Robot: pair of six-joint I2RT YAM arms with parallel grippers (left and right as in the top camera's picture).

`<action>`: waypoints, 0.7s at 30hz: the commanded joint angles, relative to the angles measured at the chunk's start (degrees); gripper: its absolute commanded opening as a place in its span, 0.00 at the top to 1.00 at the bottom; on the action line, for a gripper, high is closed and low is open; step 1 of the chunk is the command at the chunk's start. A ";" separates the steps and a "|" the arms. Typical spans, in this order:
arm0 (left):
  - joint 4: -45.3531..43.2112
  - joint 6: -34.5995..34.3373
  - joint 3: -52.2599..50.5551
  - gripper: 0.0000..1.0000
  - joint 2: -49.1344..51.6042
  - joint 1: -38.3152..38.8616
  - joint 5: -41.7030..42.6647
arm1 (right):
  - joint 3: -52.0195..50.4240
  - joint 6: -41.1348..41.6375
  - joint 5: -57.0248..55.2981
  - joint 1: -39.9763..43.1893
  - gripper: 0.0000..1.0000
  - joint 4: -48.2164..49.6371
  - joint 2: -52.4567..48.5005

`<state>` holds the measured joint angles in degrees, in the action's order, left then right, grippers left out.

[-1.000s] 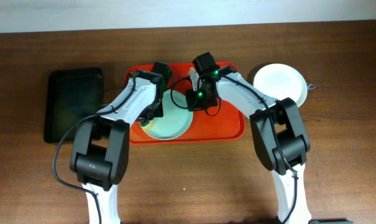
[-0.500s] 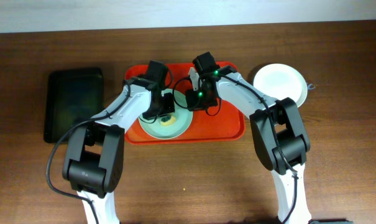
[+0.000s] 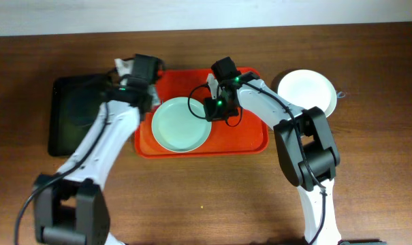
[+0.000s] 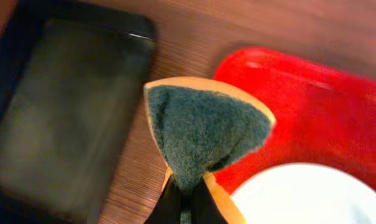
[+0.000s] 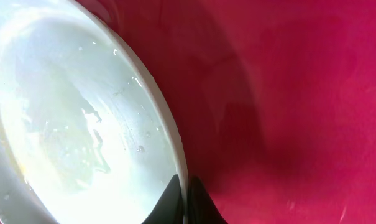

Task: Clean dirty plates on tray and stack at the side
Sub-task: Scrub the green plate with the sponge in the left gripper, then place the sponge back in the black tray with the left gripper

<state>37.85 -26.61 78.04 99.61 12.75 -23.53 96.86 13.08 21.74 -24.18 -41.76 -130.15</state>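
Note:
A pale mint-blue plate (image 3: 181, 124) lies on the red-orange tray (image 3: 243, 136). My right gripper (image 3: 209, 109) is shut on the plate's right rim; the right wrist view shows the jaws (image 5: 183, 199) pinching the wet rim of the plate (image 5: 82, 137) over the tray (image 5: 287, 93). My left gripper (image 3: 143, 92) is at the tray's top left corner, shut on a yellow sponge with a dark green scrub face (image 4: 203, 124), held above the wood between the tray (image 4: 312, 112) and the black tray (image 4: 57, 118). A cream-white plate (image 3: 306, 90) sits on the table right of the tray.
A smaller black tray (image 3: 80, 112) lies left of the red tray. The wooden table (image 3: 206, 197) spreads in front. A pale wall edge runs along the back.
My left gripper has lifted the sponge off the mint plate and moved up and left to the tray's corner. The right gripper has stayed on the plate's rim.

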 commanded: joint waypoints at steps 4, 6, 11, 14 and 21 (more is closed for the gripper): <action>-0.15 -2.51 -0.13 1.00 2.69 -20.79 5.27 | -0.28 -0.61 -3.96 0.59 0.96 -0.28 -2.45; -0.76 -2.49 -0.13 1.00 6.32 -23.91 6.78 | -0.28 -0.61 -3.96 0.59 0.96 -0.24 -2.45; -4.20 -2.47 -0.11 0.91 15.67 -27.82 9.29 | -0.31 -0.61 -3.96 0.59 0.95 0.17 -2.45; -4.76 -2.45 1.22 0.64 14.91 -27.82 12.24 | -0.28 -0.63 -3.96 0.59 0.95 0.20 -2.45; 3.06 -2.47 4.52 0.01 -5.62 -27.82 12.39 | 0.96 -0.66 -4.48 0.59 0.96 -0.13 -0.61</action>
<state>39.81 -29.17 80.40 105.10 -14.92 -11.31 96.92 13.04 21.63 -24.10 -41.60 -130.15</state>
